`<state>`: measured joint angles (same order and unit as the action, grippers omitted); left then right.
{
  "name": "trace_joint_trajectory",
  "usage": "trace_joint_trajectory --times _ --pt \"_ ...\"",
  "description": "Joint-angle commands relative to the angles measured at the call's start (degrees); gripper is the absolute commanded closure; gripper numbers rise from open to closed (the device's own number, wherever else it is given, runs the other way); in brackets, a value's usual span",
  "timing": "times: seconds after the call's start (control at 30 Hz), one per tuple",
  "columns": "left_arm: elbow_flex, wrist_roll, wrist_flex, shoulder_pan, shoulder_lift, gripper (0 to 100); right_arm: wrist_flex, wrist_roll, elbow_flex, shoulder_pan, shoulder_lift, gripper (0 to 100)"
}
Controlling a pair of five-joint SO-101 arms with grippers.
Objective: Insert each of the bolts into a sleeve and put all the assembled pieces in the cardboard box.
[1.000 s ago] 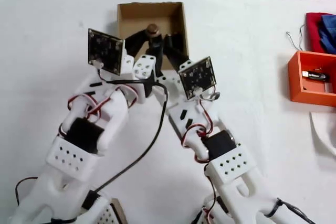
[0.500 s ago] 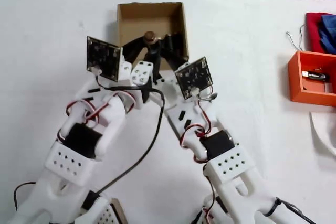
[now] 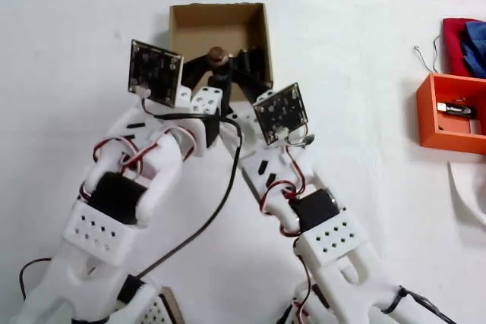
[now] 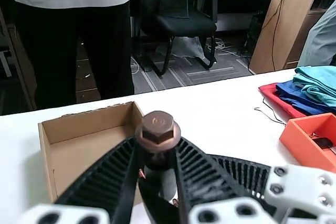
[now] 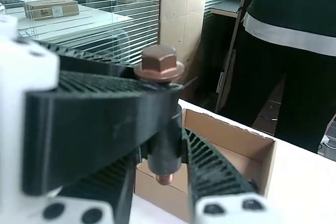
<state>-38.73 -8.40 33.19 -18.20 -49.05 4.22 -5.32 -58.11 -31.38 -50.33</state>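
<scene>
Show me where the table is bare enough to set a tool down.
Bare table lies left of the cardboard box and left arm, and between the right arm and the orange bin. Crowded: the box's near edge, where the left hand and right hand clamp the sleeved bolt.

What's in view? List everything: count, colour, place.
table: 1, white, under everything
box: 1, brown cardboard, far middle of the table
bolt: 1, copper, standing in the sleeve
sleeve: 1, black, held over the box's near side
tray: 1, orange, right side in the high view
cloths: several, red, blue and teal, beyond the tray
cable: 1, black, between the arms
left gripper: 1, black, shut on the sleeve
right gripper: 1, black, at the sleeve
</scene>
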Motion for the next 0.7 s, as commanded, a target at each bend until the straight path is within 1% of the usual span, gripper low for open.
trace_joint_trajectory --times 0.0,0.1,0.27,0.67 --pt "1.01 -0.09 0.88 1.76 -0.53 97 -0.31 0.44 4.22 1.45 -2.86 97.8" --pt "1.01 -0.09 0.97 1.67 -0.53 96 -0.31 0.44 4.22 1.45 -3.03 97.8" --pt "1.27 -0.09 2.64 1.49 -0.53 86 -0.31 0.44 4.22 1.54 -3.03 97.8" --pt "1.71 -0.09 3.87 1.23 -0.53 87 -0.31 0.44 4.22 1.54 -3.03 97.8"
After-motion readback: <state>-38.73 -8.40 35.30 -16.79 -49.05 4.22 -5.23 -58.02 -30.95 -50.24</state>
